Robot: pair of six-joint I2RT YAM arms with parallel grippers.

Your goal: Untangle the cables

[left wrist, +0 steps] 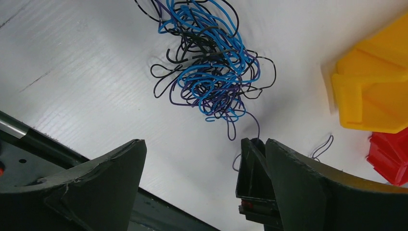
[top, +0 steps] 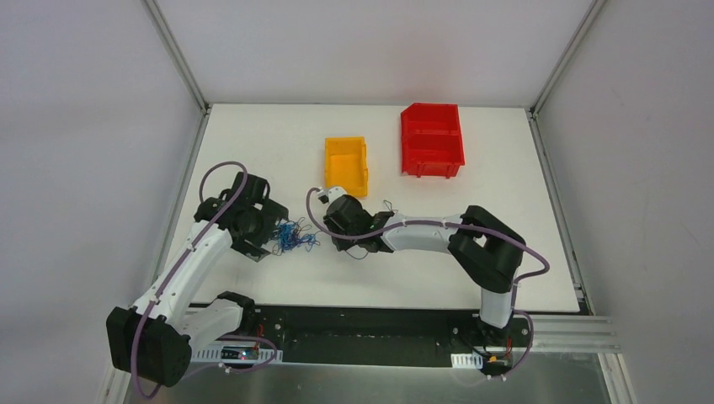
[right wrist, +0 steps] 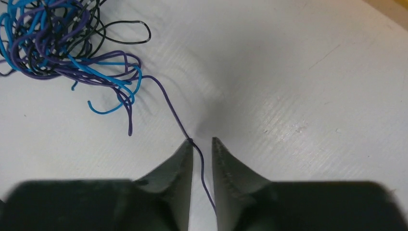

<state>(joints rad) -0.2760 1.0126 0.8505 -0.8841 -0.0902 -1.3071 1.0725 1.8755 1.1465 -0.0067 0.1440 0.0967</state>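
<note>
The cables (top: 295, 236) are a small tangle of thin blue, black and purple wires on the white table between my two grippers. In the left wrist view the tangle (left wrist: 209, 62) lies beyond my left gripper (left wrist: 197, 142), which is wide open and empty. My left gripper (top: 266, 239) sits just left of the tangle. My right gripper (top: 338, 220) is to its right. In the right wrist view a single purple wire (right wrist: 168, 103) runs from the tangle (right wrist: 53, 43) into the narrow gap of my right gripper (right wrist: 202, 140). It touches the left fingertip and is not pinched.
A yellow bin (top: 346, 165) stands behind the right gripper and a red bin (top: 432, 140) at the back right; both show at the right edge of the left wrist view (left wrist: 370, 91). A loose thin wire loop (left wrist: 322, 146) lies near the yellow bin. The table's front edge (top: 379, 301) is close.
</note>
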